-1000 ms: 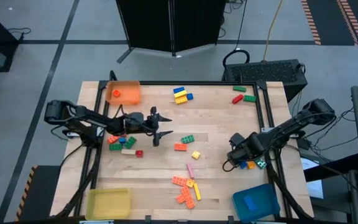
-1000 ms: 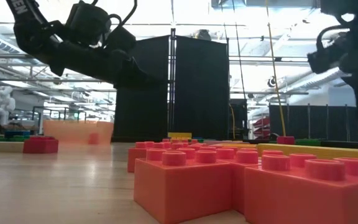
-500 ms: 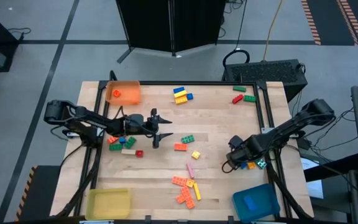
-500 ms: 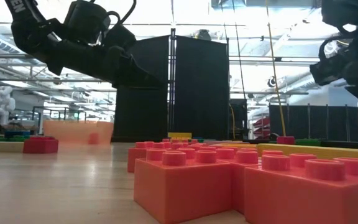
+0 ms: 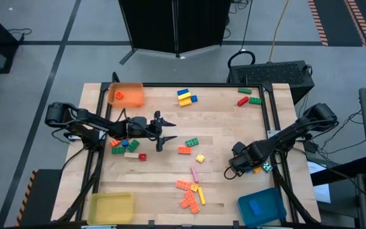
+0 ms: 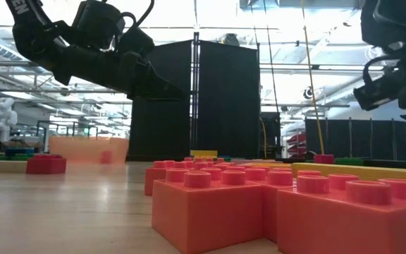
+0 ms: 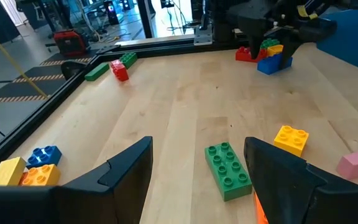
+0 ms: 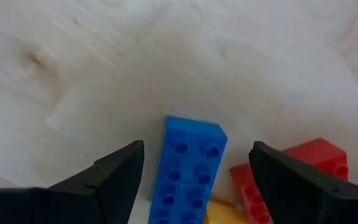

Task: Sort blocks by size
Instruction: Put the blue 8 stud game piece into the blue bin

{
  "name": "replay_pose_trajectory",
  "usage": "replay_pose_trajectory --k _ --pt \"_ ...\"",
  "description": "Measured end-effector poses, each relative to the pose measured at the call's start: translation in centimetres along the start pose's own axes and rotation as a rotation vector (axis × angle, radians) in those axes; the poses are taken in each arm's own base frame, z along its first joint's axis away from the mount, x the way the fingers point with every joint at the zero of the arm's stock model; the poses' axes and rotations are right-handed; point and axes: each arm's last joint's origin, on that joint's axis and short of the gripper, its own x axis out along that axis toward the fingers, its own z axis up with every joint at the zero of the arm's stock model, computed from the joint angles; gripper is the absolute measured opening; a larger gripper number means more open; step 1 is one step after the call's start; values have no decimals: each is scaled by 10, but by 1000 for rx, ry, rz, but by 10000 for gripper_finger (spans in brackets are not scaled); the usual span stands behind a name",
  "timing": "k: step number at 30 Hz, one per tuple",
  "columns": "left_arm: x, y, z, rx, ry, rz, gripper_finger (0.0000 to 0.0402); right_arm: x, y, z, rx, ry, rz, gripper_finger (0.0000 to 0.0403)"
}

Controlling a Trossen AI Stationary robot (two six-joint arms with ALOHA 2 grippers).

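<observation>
Right gripper (image 8: 191, 171), fingers wide, straddles a blue block (image 8: 191, 168) at the high view's lower right; probably closing comes next. Left gripper (image 7: 197, 165) hovers mid-table, fingers apart, empty.

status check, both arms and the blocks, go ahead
Right end effector open, low over blue block. Left end effector open, empty, above green block. Red block crowds the blue one.
</observation>
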Motion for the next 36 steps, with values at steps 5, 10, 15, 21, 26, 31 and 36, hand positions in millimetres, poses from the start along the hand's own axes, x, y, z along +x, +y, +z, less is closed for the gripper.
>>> replay_pose_trajectory --k 5,10,15,21,26,31,36 --pt "0 0 0 -1 0 0 254 4 1 0 -55 17 -19 273" --pt "0 0 0 -8 1 0 254 4 2 -1 -69 35 -12 247" --pt "0 0 0 -9 1 0 254 4 2 -1 -70 37 -10 213" --pt "0 0 0 -11 1 0 254 4 3 0 -77 34 -1 186" --pt "0 0 0 -11 1 0 254 4 3 0 -77 34 0 170" --pt "0 0 0 -11 1 0 254 4 3 0 -77 34 1 160" --pt "0 0 0 -10 1 0 254 4 3 0 -78 33 1 159"
